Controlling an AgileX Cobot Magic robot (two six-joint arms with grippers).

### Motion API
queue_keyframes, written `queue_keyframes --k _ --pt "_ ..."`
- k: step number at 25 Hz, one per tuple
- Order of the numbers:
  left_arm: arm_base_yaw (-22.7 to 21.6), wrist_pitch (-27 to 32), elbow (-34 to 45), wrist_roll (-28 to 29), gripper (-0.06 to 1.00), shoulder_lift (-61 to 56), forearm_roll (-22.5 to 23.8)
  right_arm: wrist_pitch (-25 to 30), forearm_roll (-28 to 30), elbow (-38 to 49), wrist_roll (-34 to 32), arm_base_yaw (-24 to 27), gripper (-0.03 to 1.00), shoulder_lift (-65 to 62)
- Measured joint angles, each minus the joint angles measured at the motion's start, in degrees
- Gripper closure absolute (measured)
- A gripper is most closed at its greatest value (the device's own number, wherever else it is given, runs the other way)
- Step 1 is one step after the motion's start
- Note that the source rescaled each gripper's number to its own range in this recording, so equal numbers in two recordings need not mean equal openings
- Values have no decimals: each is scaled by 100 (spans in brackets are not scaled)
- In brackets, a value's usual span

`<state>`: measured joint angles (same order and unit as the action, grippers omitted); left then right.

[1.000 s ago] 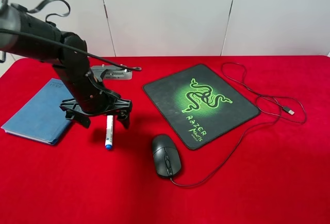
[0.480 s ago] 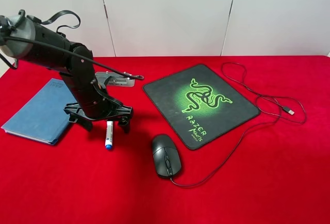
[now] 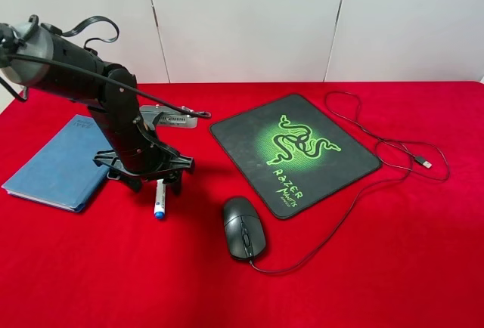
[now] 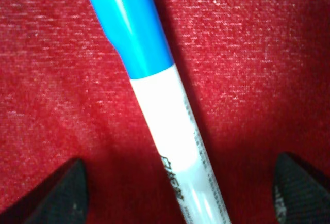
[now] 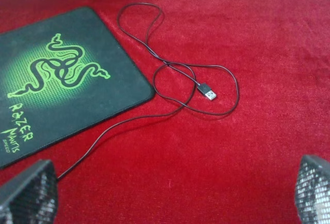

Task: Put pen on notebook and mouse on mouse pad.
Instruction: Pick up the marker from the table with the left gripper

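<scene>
Nothing placed yet — my left end effector (image 3: 156,183) straddles the pen (image 3: 159,201) on the table (image 3: 113,275), jaws half-wide and clear of it; the notebook (image 3: 53,165) lies near. The mouse (image 3: 243,227) sits off the pad (image 3: 293,153) — my right end effector (image 5: 170,193) stands wide, empty.

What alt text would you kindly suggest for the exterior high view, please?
The open left gripper straddles the pen on a red table, beside the notebook. The mouse lies off the mouse pad, its cable looping to the right.
</scene>
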<state>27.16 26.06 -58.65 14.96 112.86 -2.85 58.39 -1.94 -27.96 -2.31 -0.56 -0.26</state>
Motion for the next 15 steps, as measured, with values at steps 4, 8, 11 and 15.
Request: queue_keyframes --k 4,8,11,15 --pt "0 26 0 0 46 0 0 0 0 0 0 0 -3 0" --pt "0 58 0 0 64 5 -5 0 0 0 0 0 -3 0" --pt "0 84 0 0 77 6 -9 0 0 0 0 0 -3 0" --pt "0 109 0 0 88 11 -16 0 0 0 0 0 -3 0"
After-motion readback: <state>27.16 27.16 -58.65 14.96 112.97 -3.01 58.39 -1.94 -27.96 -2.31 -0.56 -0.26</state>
